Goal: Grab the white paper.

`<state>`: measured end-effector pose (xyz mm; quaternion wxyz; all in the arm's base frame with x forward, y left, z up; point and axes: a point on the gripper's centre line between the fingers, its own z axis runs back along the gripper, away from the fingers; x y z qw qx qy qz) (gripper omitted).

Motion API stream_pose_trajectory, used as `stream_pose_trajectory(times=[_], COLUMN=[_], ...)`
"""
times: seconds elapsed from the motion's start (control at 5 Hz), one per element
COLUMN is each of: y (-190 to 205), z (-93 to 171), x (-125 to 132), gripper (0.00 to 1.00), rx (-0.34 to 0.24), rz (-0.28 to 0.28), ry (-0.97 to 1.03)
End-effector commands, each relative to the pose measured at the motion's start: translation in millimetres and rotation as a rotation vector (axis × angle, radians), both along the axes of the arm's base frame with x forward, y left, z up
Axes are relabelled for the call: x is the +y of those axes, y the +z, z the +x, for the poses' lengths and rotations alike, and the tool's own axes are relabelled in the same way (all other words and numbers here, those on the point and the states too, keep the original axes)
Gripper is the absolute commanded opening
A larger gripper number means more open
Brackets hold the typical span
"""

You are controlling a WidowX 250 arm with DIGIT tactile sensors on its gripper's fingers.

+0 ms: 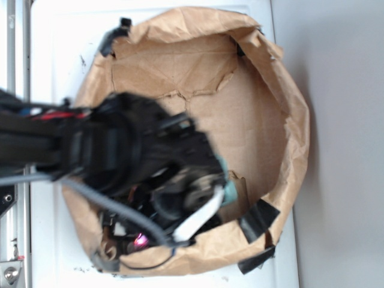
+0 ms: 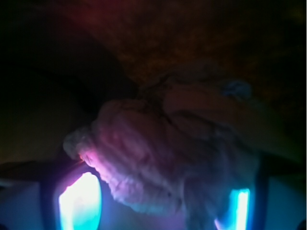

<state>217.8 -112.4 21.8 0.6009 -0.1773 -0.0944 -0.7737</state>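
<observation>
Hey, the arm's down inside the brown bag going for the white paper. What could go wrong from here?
1. Wrong grab: in the dark wrist view the lump between the fingers of the gripper looks fuzzy, more like cloth than creased paper, and a teal cloth shows right beside the wrist outside. I cannot pick out the white paper for sure.
2. Snagging: the arm crosses the brown bag at its low wall and may drag or crumple it on lifting.

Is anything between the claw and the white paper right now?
Probably. In the wrist view a fuzzy lump, seemingly the teal cloth, sits at the claw, with smoother creased folds, possibly the white paper, behind it. The light is too dim to be sure.
</observation>
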Motion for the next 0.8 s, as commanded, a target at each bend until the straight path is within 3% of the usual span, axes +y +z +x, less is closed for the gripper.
stream_pose_trajectory(times=[0.0,0.4,0.6], y=[-15,-13,-10], z=[-28,-21,-6], x=[-22,-21,-12], gripper=[0.0,0.0,0.0], rx=[0.063,0.013,-0.012], rz=[-0.01,-0.01,-0.06], ry=[0.013,0.191,0.44])
